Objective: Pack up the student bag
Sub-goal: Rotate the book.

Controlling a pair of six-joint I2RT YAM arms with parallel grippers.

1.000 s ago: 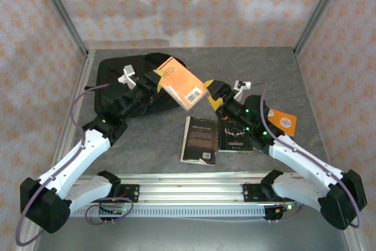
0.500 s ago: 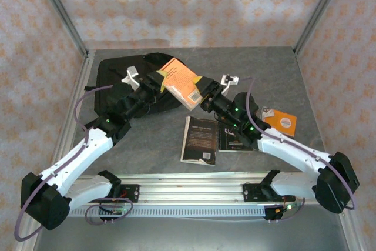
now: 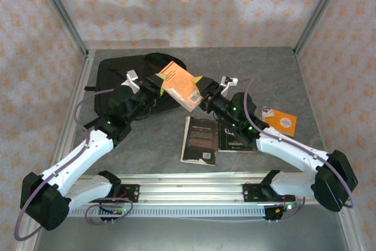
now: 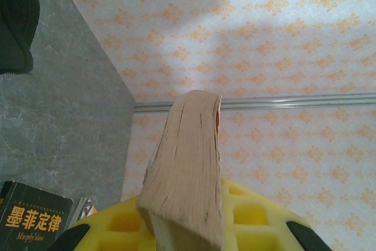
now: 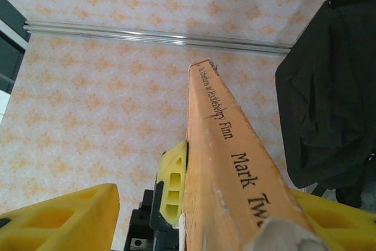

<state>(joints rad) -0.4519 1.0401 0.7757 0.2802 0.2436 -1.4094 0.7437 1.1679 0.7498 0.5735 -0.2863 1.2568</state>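
An orange paperback (image 3: 179, 82) hangs in the air over the table's middle. My left gripper (image 3: 157, 83) is shut on its page side; in the left wrist view the page block (image 4: 188, 174) is pinched between the yellow fingers (image 4: 258, 218). My right gripper (image 3: 202, 91) reaches the book's lower right edge. In the right wrist view the spine (image 5: 229, 163) passes between that gripper's (image 5: 214, 221) jaws, with a clear gap between the book and its left finger (image 5: 64, 221), so it is open. The student bag (image 3: 114, 77) lies flat at the back left, behind my left arm.
Two black books (image 3: 200, 139) (image 3: 234, 136) lie side by side near the front middle, under my right arm. A small orange booklet (image 3: 283, 123) lies at the right. Patterned walls and metal posts close off the back and sides.
My right arm swung left to the raised orange book, and its jaws narrowed around the book's edge. The left gripper kept its hold while the book dropped slightly.
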